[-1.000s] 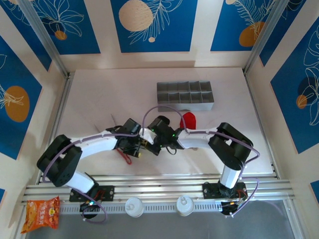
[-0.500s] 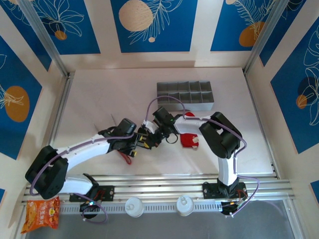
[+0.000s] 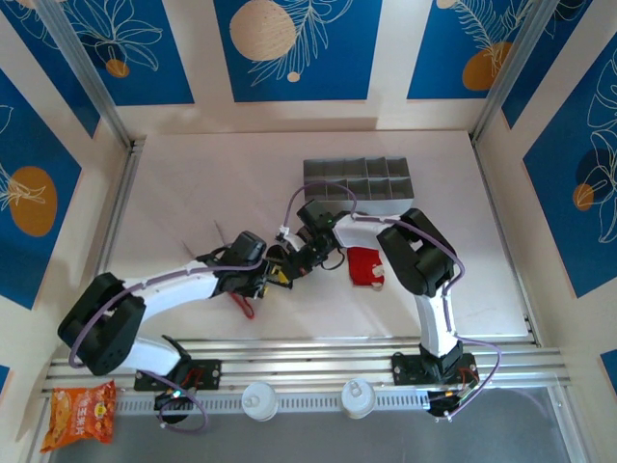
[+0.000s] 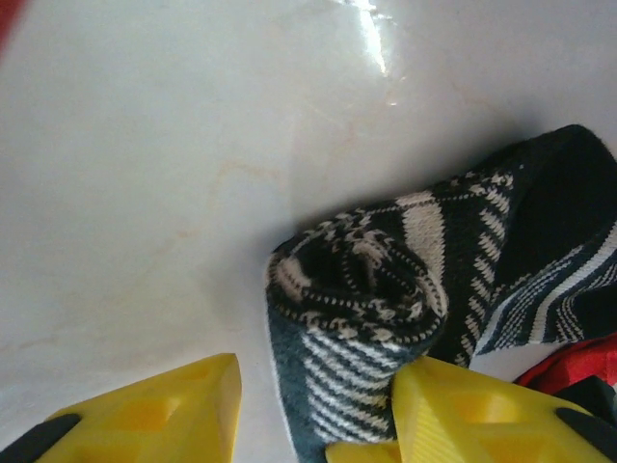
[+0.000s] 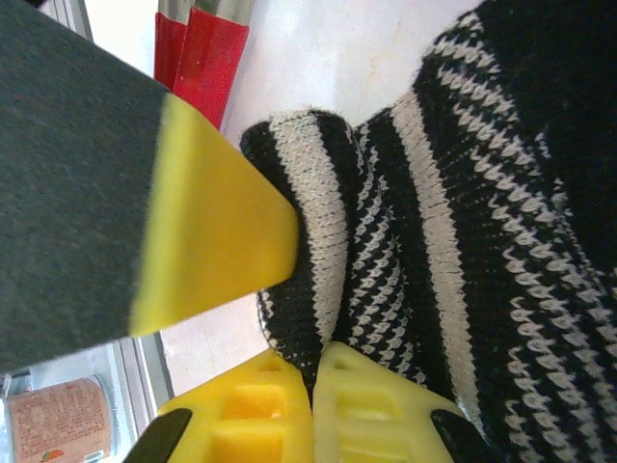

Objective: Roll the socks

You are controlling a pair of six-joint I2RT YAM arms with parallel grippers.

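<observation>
Two yellow fingers of the right gripper are pressed together, pinching a fold of the black striped sock. The left gripper has its jaws standing apart. The sock's rolled end sits between them, touching the lower-right finger and just clear of the other. The left wrist view shows the roll's spiral end on the white desk. The right wrist view adds red-handled tongs at upper left. From above, the red sock lies right of centre, in the same place as a second ago, below the grey compartment tray.
</observation>
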